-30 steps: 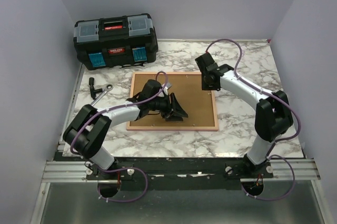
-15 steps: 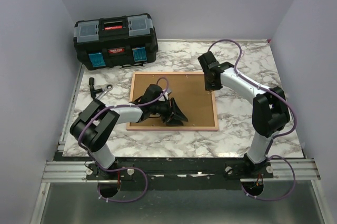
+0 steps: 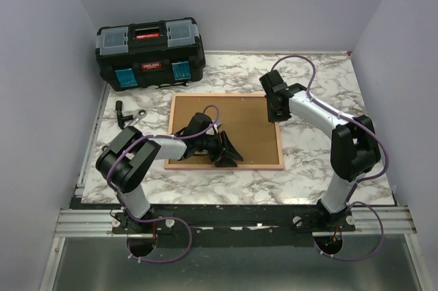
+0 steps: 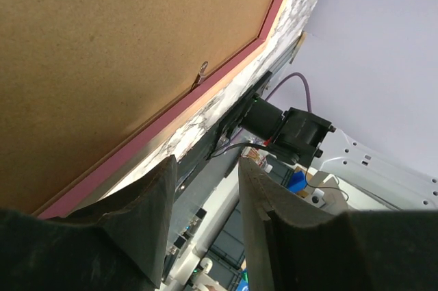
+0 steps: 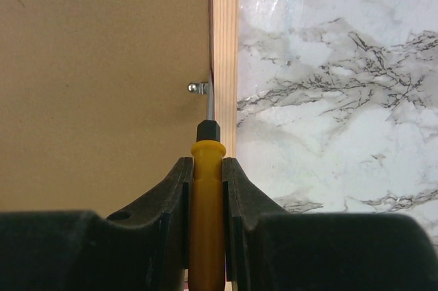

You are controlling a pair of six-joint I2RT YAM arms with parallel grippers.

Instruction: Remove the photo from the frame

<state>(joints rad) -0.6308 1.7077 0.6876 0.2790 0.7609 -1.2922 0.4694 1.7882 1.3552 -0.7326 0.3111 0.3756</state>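
The frame (image 3: 260, 166) lies face down near the middle of the marble tabletop (image 3: 321, 72), its long sides running left to right. A brown backing board (image 3: 253, 137) fills its opening, so the photo is hidden from every view.

The right claw (image 3: 277, 114) hangs over the frame's right edge near the far corner. It is clamped on the yellow handle of a screwdriver (image 5: 207, 202), whose thin blade runs along the inner edge of the border. The tip reaches a small metal tab (image 5: 198, 87) at the seam between board and border. Bare marble spreads wide to the right of that edge.

The left claw (image 3: 231, 154) sits low over the backing board, close to the frame's near edge. Its fingers (image 4: 161, 195) are parted with nothing between them. Past them the pink border shows, with a small clip (image 4: 202, 68) at its inner edge.

A strip of marble runs between the frame's near edge and the tabletop's near edge. At the far left corner stands a black toolbox (image 3: 150, 51), apart from the frame. A wrench (image 3: 135, 118) lies on the marble between the frame's left edge and the tabletop's left edge.
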